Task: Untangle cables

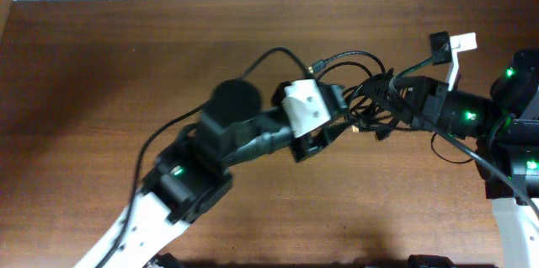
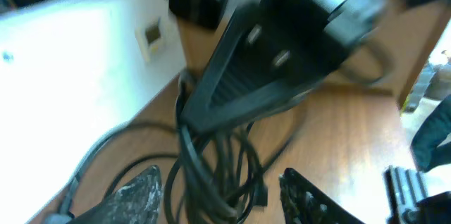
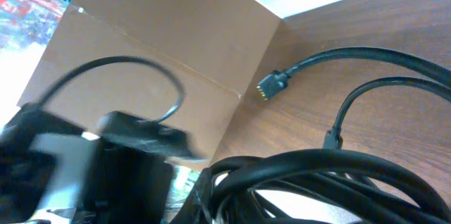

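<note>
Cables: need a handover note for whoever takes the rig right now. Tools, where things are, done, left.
The left tool is open, its fingers on either side of the bundle, gripping nothing.
The right tool looks shut on the cables; the bundle hangs from its tip.
The cables are one tangled clump between the two tools, right of centre over the table. One plug end sticks out free.
Done: nothing separated yet.
Left: pull each cord out and lay the three apart.

Robotics lab: wooden table (image 1: 76,91), left arm (image 1: 181,175), right arm (image 1: 514,133), cardboard panel (image 3: 141,41)
</note>
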Robot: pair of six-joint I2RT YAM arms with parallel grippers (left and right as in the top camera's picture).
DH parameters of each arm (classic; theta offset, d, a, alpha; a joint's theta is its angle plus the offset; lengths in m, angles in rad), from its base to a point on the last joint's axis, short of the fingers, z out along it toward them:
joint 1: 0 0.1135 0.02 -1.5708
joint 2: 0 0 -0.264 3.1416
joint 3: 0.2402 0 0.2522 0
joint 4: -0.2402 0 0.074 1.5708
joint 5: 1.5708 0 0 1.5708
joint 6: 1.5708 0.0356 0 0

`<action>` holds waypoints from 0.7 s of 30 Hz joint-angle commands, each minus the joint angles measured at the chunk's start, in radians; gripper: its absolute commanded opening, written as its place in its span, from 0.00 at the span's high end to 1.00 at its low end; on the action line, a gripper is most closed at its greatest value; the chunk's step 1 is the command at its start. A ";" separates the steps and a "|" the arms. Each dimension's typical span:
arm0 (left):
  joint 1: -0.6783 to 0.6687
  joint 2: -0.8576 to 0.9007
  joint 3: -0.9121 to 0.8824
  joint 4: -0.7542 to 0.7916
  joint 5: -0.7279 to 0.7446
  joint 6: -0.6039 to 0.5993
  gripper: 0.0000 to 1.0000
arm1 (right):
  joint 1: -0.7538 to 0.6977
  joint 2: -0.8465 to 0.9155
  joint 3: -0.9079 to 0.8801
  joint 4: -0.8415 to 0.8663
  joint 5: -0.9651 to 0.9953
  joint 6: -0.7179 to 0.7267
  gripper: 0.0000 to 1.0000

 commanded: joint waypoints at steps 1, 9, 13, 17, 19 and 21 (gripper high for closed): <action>0.003 -0.049 0.013 -0.026 0.068 -0.035 0.38 | 0.006 -0.006 0.006 0.005 -0.007 -0.024 0.96; 0.003 -0.037 0.013 -0.069 0.064 -0.035 0.37 | 0.006 -0.006 0.006 0.096 -0.172 -0.045 0.96; 0.005 -0.036 0.013 -0.076 0.012 -0.036 0.38 | 0.006 -0.006 0.006 0.121 -0.238 -0.077 0.96; 0.007 -0.036 0.013 -0.077 0.004 -0.036 0.42 | 0.006 -0.006 0.006 0.122 -0.247 -0.079 0.96; 0.007 -0.036 0.013 -0.077 0.004 -0.036 0.42 | 0.006 -0.006 0.006 0.125 -0.285 -0.113 0.96; 0.007 -0.036 0.013 -0.077 0.001 -0.036 0.42 | 0.006 -0.006 0.006 0.125 -0.318 -0.138 0.96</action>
